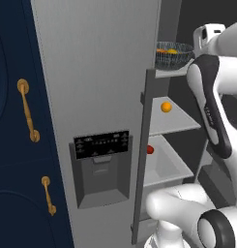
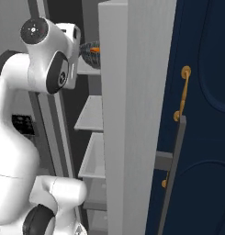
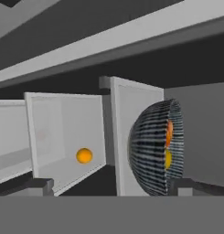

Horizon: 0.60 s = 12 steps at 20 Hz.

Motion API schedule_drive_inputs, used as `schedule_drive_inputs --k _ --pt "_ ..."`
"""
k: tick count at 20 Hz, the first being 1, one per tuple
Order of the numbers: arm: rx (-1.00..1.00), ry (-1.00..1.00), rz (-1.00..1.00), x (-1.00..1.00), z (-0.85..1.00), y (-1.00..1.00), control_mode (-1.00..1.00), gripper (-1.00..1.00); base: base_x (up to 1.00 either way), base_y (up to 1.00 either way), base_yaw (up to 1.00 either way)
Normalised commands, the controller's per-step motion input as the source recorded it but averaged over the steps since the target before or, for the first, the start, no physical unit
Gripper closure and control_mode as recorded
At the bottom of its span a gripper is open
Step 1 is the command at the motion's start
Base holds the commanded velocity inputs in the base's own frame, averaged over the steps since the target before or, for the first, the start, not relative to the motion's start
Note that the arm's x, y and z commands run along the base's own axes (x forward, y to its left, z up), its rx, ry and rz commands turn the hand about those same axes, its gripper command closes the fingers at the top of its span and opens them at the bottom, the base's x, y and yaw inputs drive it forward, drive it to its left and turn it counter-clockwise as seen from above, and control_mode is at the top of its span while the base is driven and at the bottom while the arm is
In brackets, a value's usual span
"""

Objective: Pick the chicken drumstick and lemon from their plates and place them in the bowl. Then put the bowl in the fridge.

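Speckled dark-grey bowl sits on the fridge's top shelf with the drumstick and lemon showing inside — you're basically done. Your hand is spread wide, holding nothing, and the bowl lies just ahead of the fingertips, off to one side; back straight out.

**Surface finishes noted**

Appeared matt, smooth grey: fridge door and shelves. Looked patterned, dark, mesh-like: bowl. Seemed matt navy: cabinets. Gleamed like brushed gold metal: handles.
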Motion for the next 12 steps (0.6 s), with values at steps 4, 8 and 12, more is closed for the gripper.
schedule_drive_inputs --k 4,8,12 --pt "0.15 0.13 -0.09 -1.00 0.00 0.20 -1.00 -1.00 0.00 0.00 0.00" --pt "0.13 0.15 -0.07 -1.00 0.00 0.01 -1.00 -1.00 0.00 0.00 0.00" --pt "0.07 0.14 -0.08 -1.00 -0.11 0.08 -1.00 -1.00 0.00 0.00 0.00"
